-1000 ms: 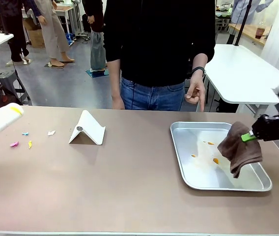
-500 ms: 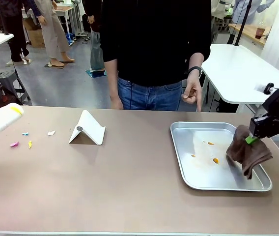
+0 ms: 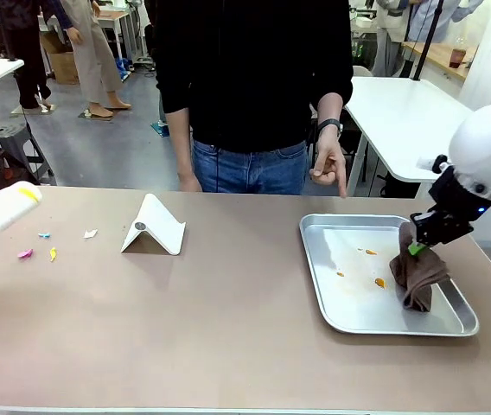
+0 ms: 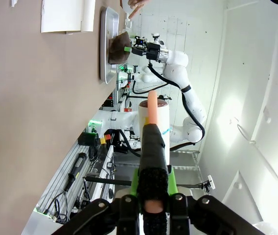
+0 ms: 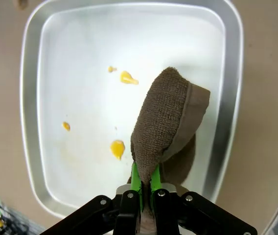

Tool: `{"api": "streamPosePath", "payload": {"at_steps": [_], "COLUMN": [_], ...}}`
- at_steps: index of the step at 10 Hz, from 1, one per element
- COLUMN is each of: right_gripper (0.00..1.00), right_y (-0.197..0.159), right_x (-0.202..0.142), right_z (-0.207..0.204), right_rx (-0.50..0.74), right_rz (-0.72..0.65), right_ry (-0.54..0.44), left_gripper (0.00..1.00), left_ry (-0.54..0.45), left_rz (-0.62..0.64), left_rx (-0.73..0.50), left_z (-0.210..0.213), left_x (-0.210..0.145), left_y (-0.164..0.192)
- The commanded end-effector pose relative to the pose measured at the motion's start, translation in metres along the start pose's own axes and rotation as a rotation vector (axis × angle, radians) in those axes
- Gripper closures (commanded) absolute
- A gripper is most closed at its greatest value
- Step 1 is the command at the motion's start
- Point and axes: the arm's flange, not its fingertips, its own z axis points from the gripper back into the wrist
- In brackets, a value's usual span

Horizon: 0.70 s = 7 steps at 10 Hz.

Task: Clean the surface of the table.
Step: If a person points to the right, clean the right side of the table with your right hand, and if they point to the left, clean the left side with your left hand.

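Surface (image 3: pixel 228 337) stretches before me, its left-end scraps (image 3: pixel 38 246) unswept; my right pincer (image 3: pixel 418 246) pinches a brown cloth (image 3: pixel 420 275) over the stained tray (image 3: pixel 349 323), my left pincer (image 4: pixel 152 161) clamps the roller (image 3: pixel 3 207).

The lint roller (image 3: pixel 5 207) is cut off by the front view's left edge, so what holds it cannot be told there. The coloured scraps (image 3: pixel 38 245) near it on the counter (image 3: pixel 228 328) are too small to identify, as are the orange spots (image 3: pixel 379 283) in the tray (image 3: pixel 349 322). The brown cloth (image 3: pixel 418 270) hides part of the tray's right side, and its pinched end disappears between the green pads of the right gripper (image 5: pixel 145 182). The top edge cuts off the person (image 3: pixel 250 86) above the chest.
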Motion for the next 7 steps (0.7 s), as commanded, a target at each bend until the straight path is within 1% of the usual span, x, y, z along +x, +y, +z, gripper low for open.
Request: {"api": "streamPosePath", "payload": {"at_steps": [1,3,5,7], "right_gripper": [0.92,0.92,0.92,0.92], "right_y": [0.013,0.029,0.037,0.047], "right_x": [0.015,0.021,0.025,0.029], "right_z": [-0.024,-0.046,-0.065,-0.076], "right_rx": [0.043,0.130,0.140,0.177], "right_rz": [-0.029,-0.011,-0.011,0.010], "right_ry": [-0.036,-0.033,-0.026,-0.032], "left_gripper": [1.00,1.00,1.00,1.00], "left_ry": [0.011,0.011,0.011,0.011], "left_rz": [-0.015,-0.015,-0.015,-0.015], "left_rx": [-0.004,-0.004,-0.004,-0.004], "left_z": [0.005,0.005,0.005,0.005], "left_x": [-0.007,-0.007,-0.007,-0.007], "left_y": [-0.008,-0.008,-0.008,-0.008]}}
